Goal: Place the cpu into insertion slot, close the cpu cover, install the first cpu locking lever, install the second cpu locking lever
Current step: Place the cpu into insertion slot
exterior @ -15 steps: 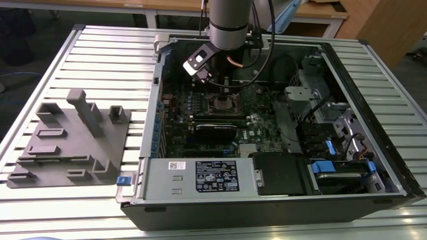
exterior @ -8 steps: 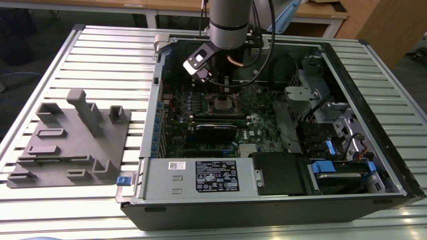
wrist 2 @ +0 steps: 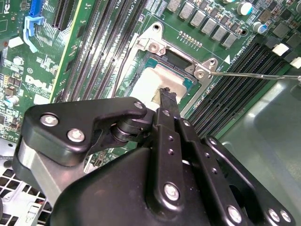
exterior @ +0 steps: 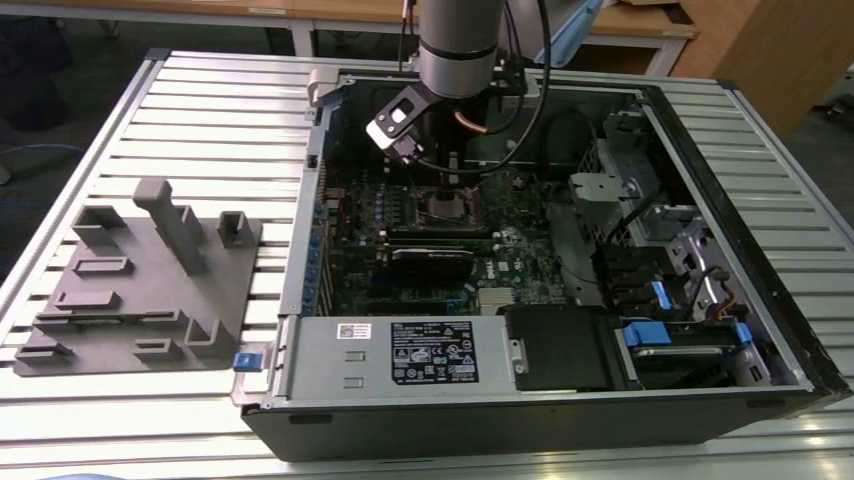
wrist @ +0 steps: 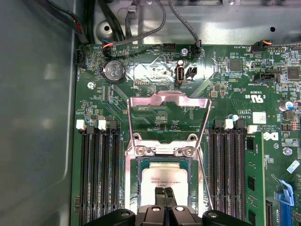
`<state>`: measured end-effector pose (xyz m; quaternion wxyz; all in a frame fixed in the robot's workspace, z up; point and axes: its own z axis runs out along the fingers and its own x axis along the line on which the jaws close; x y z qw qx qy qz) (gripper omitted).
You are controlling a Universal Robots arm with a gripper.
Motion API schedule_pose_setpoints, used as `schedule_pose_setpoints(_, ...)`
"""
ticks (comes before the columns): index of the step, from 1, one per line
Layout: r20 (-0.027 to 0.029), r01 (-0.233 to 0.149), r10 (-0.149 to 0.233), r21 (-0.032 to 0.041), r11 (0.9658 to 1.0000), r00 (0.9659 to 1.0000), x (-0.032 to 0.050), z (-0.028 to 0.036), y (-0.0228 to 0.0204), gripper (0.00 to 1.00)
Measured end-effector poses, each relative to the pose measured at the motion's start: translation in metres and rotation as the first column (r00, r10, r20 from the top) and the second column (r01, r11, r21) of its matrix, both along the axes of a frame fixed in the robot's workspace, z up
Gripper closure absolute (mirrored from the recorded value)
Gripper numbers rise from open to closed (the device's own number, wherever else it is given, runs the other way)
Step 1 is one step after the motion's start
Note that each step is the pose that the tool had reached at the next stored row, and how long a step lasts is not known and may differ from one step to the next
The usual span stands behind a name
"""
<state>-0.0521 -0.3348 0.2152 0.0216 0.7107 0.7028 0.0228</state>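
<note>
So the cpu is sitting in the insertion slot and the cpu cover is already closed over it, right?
Not quite. The cpu does sit in the insertion slot, but the cpu cover is not closed: the first wrist view shows it swung open, off the chip, whose top lies bare under the end effector.

— How is the light looking on your end?
— I'm seeing even overhead light. The slatted table, at nine o'clock from the computer case in the exterior view, is gleaming, and the case's inside is sitting darker.
— Any glare?
— The cpu is washing out white in the second wrist view.
</note>
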Motion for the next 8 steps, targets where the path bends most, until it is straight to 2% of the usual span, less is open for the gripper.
schedule_pose_setpoints(8, -0.0002, 0.000, 0.000, -0.0003, 1.0000, 1.0000, 0.0000, 0.0014, 0.0000, 0.89)
